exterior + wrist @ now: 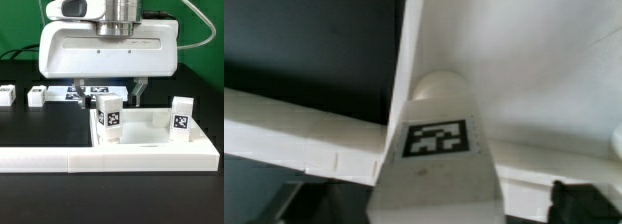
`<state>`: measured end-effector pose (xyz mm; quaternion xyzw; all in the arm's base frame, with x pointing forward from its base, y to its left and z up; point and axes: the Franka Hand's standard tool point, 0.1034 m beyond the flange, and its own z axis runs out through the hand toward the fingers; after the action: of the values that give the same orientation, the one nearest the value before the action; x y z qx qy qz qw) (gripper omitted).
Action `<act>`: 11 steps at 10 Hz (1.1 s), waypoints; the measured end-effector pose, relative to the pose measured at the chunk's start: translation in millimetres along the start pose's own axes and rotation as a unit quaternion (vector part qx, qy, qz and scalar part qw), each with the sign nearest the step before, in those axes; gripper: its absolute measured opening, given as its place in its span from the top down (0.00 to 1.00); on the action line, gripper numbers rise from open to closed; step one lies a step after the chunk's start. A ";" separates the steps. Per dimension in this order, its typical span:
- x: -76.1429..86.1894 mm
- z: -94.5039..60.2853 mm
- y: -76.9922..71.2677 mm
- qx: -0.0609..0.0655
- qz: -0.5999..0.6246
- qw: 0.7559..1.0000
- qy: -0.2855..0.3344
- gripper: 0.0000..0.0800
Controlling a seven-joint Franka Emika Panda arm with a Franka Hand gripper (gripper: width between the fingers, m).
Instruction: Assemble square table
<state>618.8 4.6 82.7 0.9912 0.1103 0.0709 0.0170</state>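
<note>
The white square slab (142, 133) lies against the white barrier. Two tagged white legs stand upright on it, one at the exterior view's left corner (108, 115) and one at the right corner (181, 113). My gripper (108, 95) hangs over the left leg, fingers spread wide to either side of its top. In the wrist view that leg (438, 138) runs up between my dark fingertips (304, 200), with a gap on each side. The gripper (438, 205) is open. The slab's flat face (544, 80) lies beside the leg.
Two loose tagged legs (37, 96) (6, 96) lie on the black table at the exterior view's left. The marker board (68, 92) lies behind my gripper. The long white L-shaped barrier (60, 158) runs along the front.
</note>
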 end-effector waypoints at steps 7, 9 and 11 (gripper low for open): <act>-0.5 0.6 0.9 0.001 0.090 0.996 0.004 0.64; -1.2 1.4 0.6 0.002 0.209 0.978 0.013 0.64; -1.7 1.5 -0.5 0.006 0.302 0.953 0.020 0.64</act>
<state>617.3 4.7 80.9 0.9767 -0.1936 0.0918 -0.0131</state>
